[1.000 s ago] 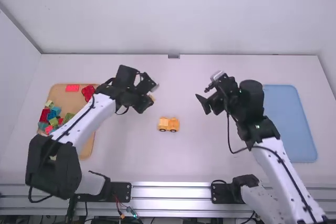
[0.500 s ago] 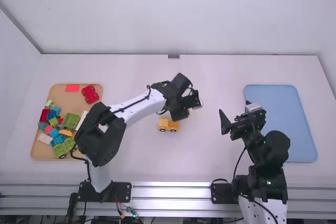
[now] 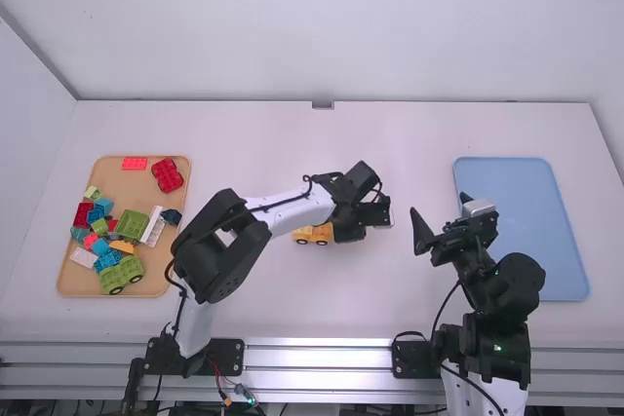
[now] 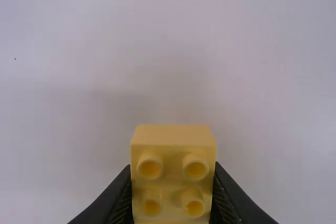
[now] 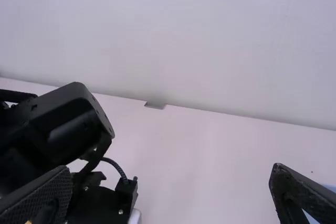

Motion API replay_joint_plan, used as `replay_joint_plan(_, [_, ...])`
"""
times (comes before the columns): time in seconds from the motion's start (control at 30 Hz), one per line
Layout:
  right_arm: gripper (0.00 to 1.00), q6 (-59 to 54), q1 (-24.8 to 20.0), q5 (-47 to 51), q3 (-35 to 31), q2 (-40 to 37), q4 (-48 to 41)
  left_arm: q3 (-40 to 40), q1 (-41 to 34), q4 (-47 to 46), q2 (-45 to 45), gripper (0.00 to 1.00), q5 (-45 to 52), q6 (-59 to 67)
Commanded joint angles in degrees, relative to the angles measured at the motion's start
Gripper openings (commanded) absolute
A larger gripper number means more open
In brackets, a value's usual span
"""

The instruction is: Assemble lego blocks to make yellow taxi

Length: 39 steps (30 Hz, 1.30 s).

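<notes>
In the high view my left gripper [image 3: 378, 213] is right of the yellow wheeled car base [image 3: 310, 234], whose right end the arm partly covers. The left wrist view has my left gripper [image 4: 172, 195] shut on a yellow block [image 4: 173, 142] with several round studs facing the camera. Over the table's right part, left of the blue tray, my right gripper [image 3: 441, 221] stands open. In the right wrist view this right gripper [image 5: 170, 190] has its fingers wide apart and holds nothing.
A tan tray [image 3: 156, 284] at the left holds red, blue, green and white blocks. The blue tray [image 3: 522, 231] lies at the right, beyond the right gripper. The left arm's black wrist [image 5: 58, 129] stands close by in the right wrist view.
My left gripper has swung right, past the car, then a little toward the camera. The right arm has drawn back toward its base and to the right, then hardly moved.
</notes>
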Motion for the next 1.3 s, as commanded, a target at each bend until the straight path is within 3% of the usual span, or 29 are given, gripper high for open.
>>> replay_joint_plan(0.0, [0.99, 0.3, 0.5, -0.7, -0.3, -0.2, 0.5, 0.8, 0.1, 0.0, 0.0, 0.1, 0.4, 2.3])
replay_joint_plan(0.33, [0.99, -0.5, 5.0, 3.1, -0.3, -0.2, 0.5, 0.3, 0.3, 1.0, 2.7, 0.14, 1.3, 1.9])
replay_joint_plan(0.43, [0.99, -1.6, 6.4, 4.2, -0.3, -0.2, 0.5, 0.3, 0.1, 1.3, 2.7, 0.25, 1.3, 2.0])
replay_joint_plan(0.6, [0.99, -1.6, 8.0, 7.1, -0.3, -0.2, 0.3, 0.3, 0.1, 1.2, 2.7, 0.35, 1.3, 2.4])
replay_joint_plan(0.7, [0.99, -1.7, 8.7, 7.5, -0.3, -0.2, 0.4, 0.3, 0.1, 1.4, 2.7, 0.55, 1.3, 2.4])
replay_joint_plan(0.8, [0.99, -1.8, 8.4, 7.5, -0.3, -0.2, 0.5, 0.3, 0.6, 1.5, 2.7, 0.64, 1.3, 2.9])
replay_joint_plan(0.83, [0.99, -1.8, 8.3, 7.5, -0.3, -0.2, 0.5, 0.3, 0.6, 1.5, 2.7, 0.86, 1.3, 3.3])
replay_joint_plan(0.87, [0.99, -1.8, 7.8, 7.4, -0.3, -0.2, 0.4, 0.3, 0.5, 1.5, 2.7, 0.99, 1.3, 4.9])
replay_joint_plan(1.1, [0.99, -2.0, 5.0, 7.3, -0.3, -0.2, 0.3, 0.3, 1.7, 1.1, -0.8, 0.99, 2.0, 6.0])
replay_joint_plan(1.27, [0.99, -4.4, 4.0, 6.8, -0.3, 1.7, 1.3, -0.9, 6.4, -2.4, -5.7, 1.0, 10.9, 12.7])
